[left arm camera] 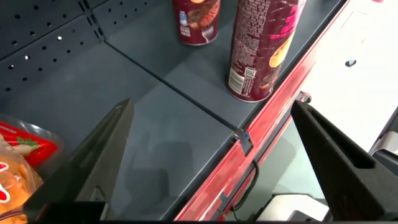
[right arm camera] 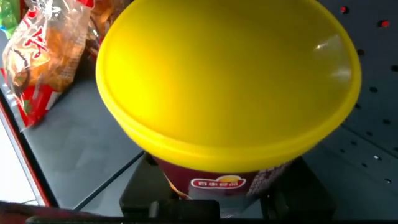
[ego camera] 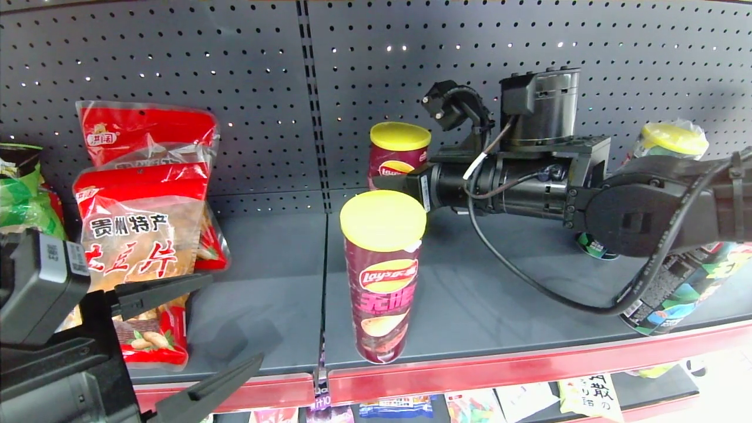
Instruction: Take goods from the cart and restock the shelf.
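Gripping the rear can [ego camera: 399, 147] at the back of the shelf [ego camera: 499, 282], the right gripper [ego camera: 401, 179] has its jaws closed on it. The left gripper [ego camera: 234, 318] hangs jaws wide, empty. Risk: backing out, that arm clips the front can [ego camera: 383, 276] off the edge.

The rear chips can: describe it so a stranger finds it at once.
On the shelf, right of the red snack bags, find the maroon, yellow-lidded front can. The rear can stands behind it, nearer the pegboard, at the right gripper.
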